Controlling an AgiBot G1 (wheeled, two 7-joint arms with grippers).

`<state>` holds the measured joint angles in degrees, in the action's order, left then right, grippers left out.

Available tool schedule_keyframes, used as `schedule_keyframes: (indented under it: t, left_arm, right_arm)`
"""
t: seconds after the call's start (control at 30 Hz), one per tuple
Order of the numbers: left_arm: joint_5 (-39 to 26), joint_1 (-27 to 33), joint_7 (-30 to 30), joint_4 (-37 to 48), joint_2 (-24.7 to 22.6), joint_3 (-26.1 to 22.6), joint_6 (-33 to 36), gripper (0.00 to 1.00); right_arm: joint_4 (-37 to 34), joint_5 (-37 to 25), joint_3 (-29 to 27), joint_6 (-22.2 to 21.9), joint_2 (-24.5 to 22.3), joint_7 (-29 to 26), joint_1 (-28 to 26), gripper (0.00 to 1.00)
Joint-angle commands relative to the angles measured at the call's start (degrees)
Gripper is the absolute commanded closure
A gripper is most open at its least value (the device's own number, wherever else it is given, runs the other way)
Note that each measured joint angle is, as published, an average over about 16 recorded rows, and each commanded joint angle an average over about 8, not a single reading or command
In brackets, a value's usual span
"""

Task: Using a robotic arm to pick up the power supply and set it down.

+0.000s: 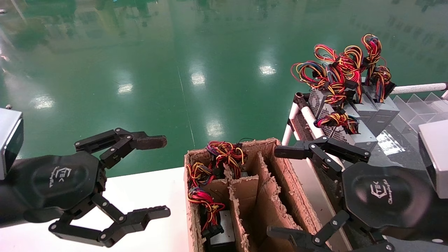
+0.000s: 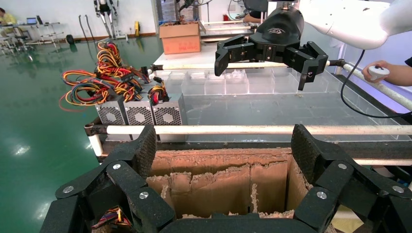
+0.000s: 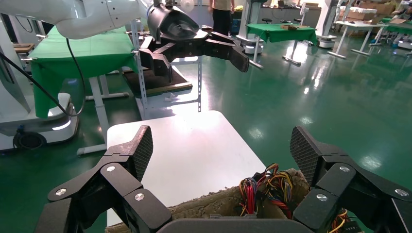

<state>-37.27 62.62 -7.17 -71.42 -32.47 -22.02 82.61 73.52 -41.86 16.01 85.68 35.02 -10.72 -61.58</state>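
The robotic arm with all-black fingers is my right one. Its gripper is open and empty above the right side of a torn cardboard box. A grey power supply stands in the box's left column under red, yellow and black wires. Several more power supplies stand on the rack to the right, wires upward. My left gripper, with a brownish pad, is open above the white table, left of the box.
Ragged cardboard dividers split the box into slots. White tube rails edge the rack, with clear plastic partitions behind. The green floor lies beyond the table edge. A person's hand holds a controller near the rack.
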Motion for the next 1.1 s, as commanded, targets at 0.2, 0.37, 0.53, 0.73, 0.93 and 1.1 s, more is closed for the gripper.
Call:
schedule_keyframes:
  t: [0.2,0.37,0.53,0.73,0.93,1.1]
  left_arm:
    - [0.0,0.0,0.0,0.0,0.0,0.0,0.0,0.00]
    - [0.0,0.0,0.0,0.0,0.0,0.0,0.0,0.02]
    - [0.0,0.0,0.0,0.0,0.0,0.0,0.0,0.64]
    - [0.0,0.0,0.0,0.0,0.0,0.0,0.0,1.00]
    - [0.0,0.0,0.0,0.0,0.0,0.0,0.0,1.00]
    - [0.0,0.0,0.0,0.0,0.0,0.0,0.0,1.00]
  right_arm:
    - [0.0,0.0,0.0,0.0,0.0,0.0,0.0,0.00]
    - [0.0,0.0,0.0,0.0,0.0,0.0,0.0,0.00]
    - [0.0,0.0,0.0,0.0,0.0,0.0,0.0,0.00]
    - [0.0,0.0,0.0,0.0,0.0,0.0,0.0,0.00]
    - [0.0,0.0,0.0,0.0,0.0,0.0,0.0,0.00]
    - [0.0,0.0,0.0,0.0,0.0,0.0,0.0,0.00]
